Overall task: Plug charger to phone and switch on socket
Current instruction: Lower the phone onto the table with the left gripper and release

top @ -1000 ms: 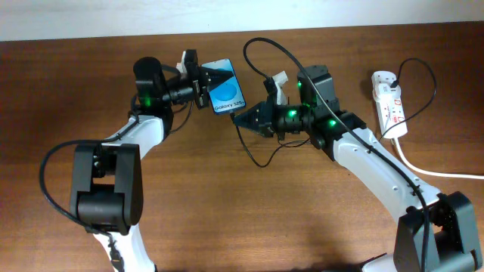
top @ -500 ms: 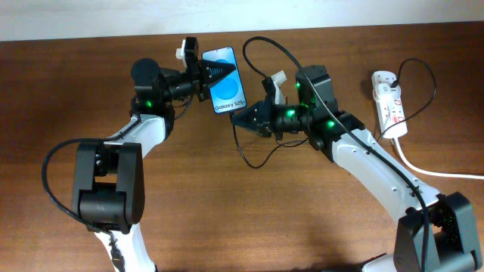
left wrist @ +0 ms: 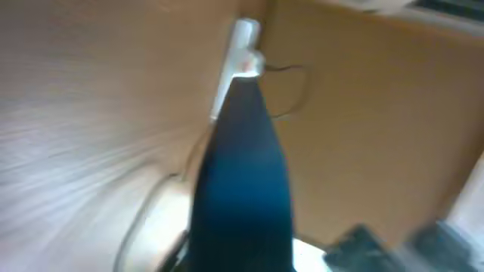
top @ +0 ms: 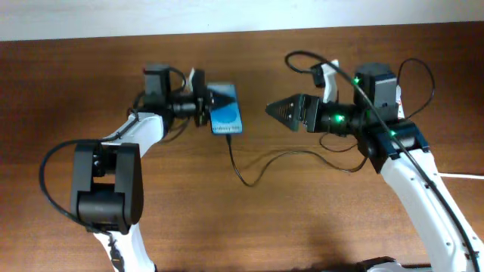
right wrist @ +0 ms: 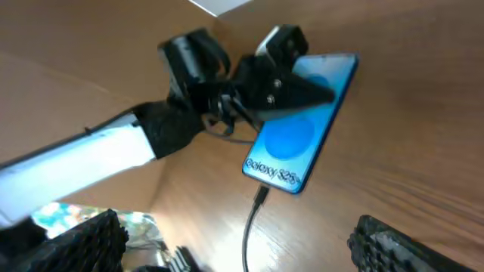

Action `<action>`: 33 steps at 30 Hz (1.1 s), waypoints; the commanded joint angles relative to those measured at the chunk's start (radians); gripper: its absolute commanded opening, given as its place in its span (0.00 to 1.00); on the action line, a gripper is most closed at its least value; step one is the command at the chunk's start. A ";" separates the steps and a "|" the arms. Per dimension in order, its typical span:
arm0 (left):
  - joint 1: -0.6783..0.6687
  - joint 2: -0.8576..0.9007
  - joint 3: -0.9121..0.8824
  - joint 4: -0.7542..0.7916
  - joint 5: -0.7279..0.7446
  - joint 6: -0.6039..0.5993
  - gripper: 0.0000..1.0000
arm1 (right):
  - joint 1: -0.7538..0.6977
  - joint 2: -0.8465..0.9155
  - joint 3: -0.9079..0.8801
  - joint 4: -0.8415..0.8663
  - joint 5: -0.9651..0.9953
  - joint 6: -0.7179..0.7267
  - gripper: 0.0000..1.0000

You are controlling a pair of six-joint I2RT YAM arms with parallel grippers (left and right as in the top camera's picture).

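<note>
The phone (top: 227,117) is held above the table, its blue screen up and lit (right wrist: 291,136). My left gripper (top: 212,99) is shut on its upper edge, its fingers (right wrist: 291,89) clamped over the top of the screen. The charger (top: 243,175), a thin black cable, has its connector (right wrist: 261,195) plugged into the phone's lower end. To the right of the phone, my right gripper (top: 274,110) is open and empty, with the cable running below it. The left wrist view is blurred, and the phone (left wrist: 242,181) shows as a dark wedge up its middle. My right arm hides most of the socket.
The black cable loops across the table's middle (top: 302,156) and up past my right arm. A thick white cord (top: 454,175) runs off to the right edge. The pale wall edge (top: 242,15) bounds the table at the back.
My right gripper let go of the connector, opened and drew back to the right. The connector now sits in the phone. My left gripper shifted the phone slightly towards the near side.
</note>
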 commanded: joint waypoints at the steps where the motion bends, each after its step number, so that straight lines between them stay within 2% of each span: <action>1: -0.045 -0.012 0.002 -0.331 -0.242 0.538 0.00 | -0.003 -0.008 0.003 -0.040 0.072 -0.093 0.98; 4: -0.117 -0.012 0.100 -0.592 -0.529 0.735 0.00 | -0.003 -0.008 0.003 -0.048 0.082 -0.103 0.98; 5: -0.143 -0.012 0.134 -0.621 -0.599 0.782 0.00 | -0.003 -0.008 0.003 -0.048 0.082 -0.103 0.98; 7: -0.184 -0.012 0.162 -0.599 -0.682 0.874 0.00 | -0.003 -0.008 0.003 -0.049 0.082 -0.122 0.98; 9: -0.196 -0.008 0.162 -0.518 -0.703 0.954 0.00 | -0.003 -0.008 0.003 -0.049 0.082 -0.122 0.98; 14: -0.195 0.046 0.162 -0.467 -0.775 0.931 0.00 | -0.003 -0.008 0.003 -0.053 0.082 -0.122 0.98; 15: -0.195 0.068 0.162 -0.474 -0.769 0.921 0.05 | -0.003 -0.008 0.003 -0.060 0.082 -0.122 0.98; 17: -0.195 0.091 0.162 -0.478 -0.777 0.912 0.31 | -0.003 -0.008 0.003 -0.063 0.082 -0.122 0.98; 18: -0.195 0.091 0.162 -0.486 -0.801 0.909 0.39 | -0.003 -0.008 0.003 -0.063 0.082 -0.122 0.98; 19: -0.195 0.091 0.162 -0.512 -0.846 0.909 0.61 | -0.003 -0.008 0.003 -0.063 0.082 -0.122 0.98; 20: -0.195 0.091 0.162 -0.523 -0.857 0.909 0.66 | -0.003 -0.008 0.003 -0.063 0.082 -0.122 0.98; 21: -0.195 0.091 0.162 -0.534 -0.867 0.909 0.87 | -0.003 -0.008 0.003 -0.063 0.082 -0.122 0.98; 22: -0.193 0.091 0.162 -0.537 -0.867 0.909 0.95 | -0.003 -0.008 0.003 -0.063 0.082 -0.122 0.98; 23: -0.189 0.091 0.162 -0.540 -0.866 0.908 1.00 | -0.003 -0.008 0.003 -0.063 0.082 -0.122 0.98; 25: -0.159 0.083 0.175 -0.582 -0.867 0.906 0.99 | -0.019 -0.008 0.016 -0.093 0.105 -0.129 0.98; 27: -0.067 0.005 0.257 -0.743 -0.866 0.917 0.99 | -0.076 -0.009 0.120 -0.325 0.298 -0.245 0.98; 28: -0.024 -0.083 0.286 -0.814 -0.867 0.974 1.00 | -0.101 -0.009 0.190 -0.438 0.426 -0.272 0.98; 30: 0.003 -0.262 0.287 -0.903 -0.867 1.051 1.00 | -0.166 -0.009 0.283 -0.550 0.581 -0.280 0.98; 33: 0.002 -0.500 0.285 -1.107 -0.874 1.119 0.98 | -0.306 0.000 0.302 -0.584 0.609 -0.294 0.98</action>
